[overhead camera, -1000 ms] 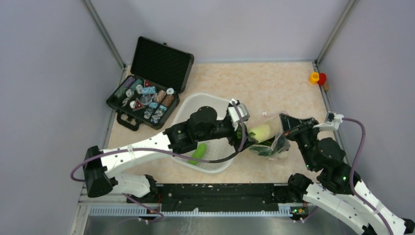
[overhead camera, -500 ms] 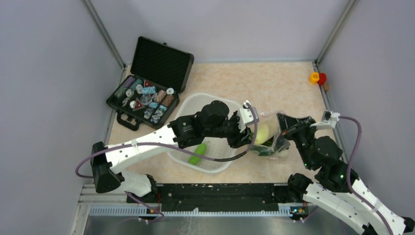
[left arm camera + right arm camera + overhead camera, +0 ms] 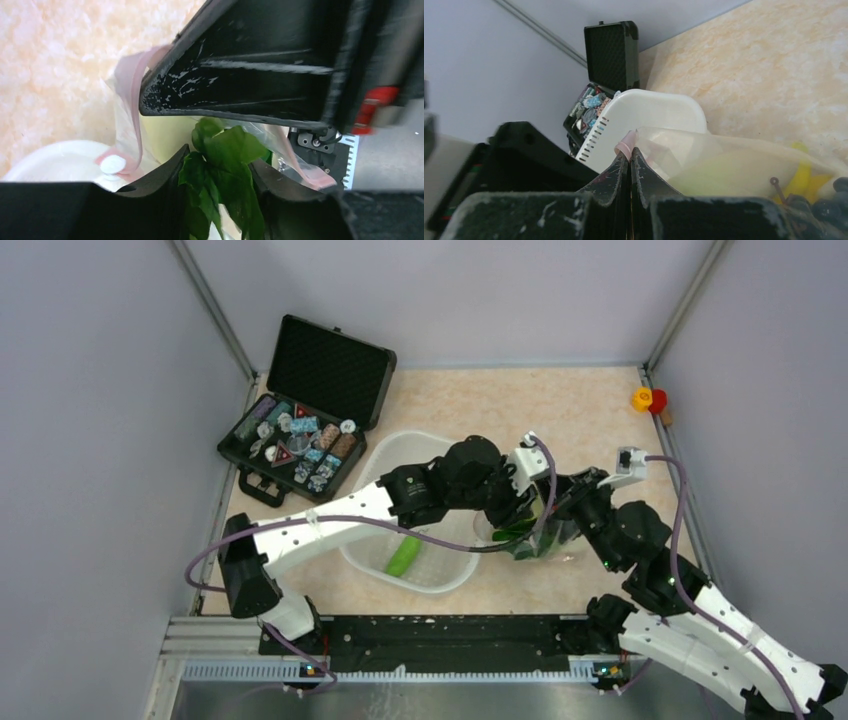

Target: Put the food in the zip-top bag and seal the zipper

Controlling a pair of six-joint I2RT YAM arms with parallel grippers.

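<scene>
1. Left fingers [image 3: 160,185] are clamped on the bok choy [image 3: 220,160]. Its green leaves are bunched between them and poke past their tips.
2. Just ahead of those tips gapes the zip-top bag [image 3: 684,145], resting on the worktop [image 3: 560,410]. The right fingers [image 3: 611,182] are pinched shut on the zipper [image 3: 626,144] strip and hold that edge of the mouth up. The white slider tab [image 3: 112,164] sits just beside one left finger.
3. The step in hand looks like feeding the bok choy into the bag. The next move calls for pushing the leaves down past the rim. The left fingers would then open and back out without dragging the thin plastic, with the right fingers keeping hold of the rim.
4. The bag is clear, crinkly and slumped. Beyond the right fingers it shows a pale radish [image 3: 734,175], the yellow bananas [image 3: 802,175] and dark grapes [image 3: 836,187].
5. Behind the left fingers, the cucumber [image 3: 404,555] lies in the tub [image 3: 395,455], not yet bagged, and the zipper is unsealed.
</scene>
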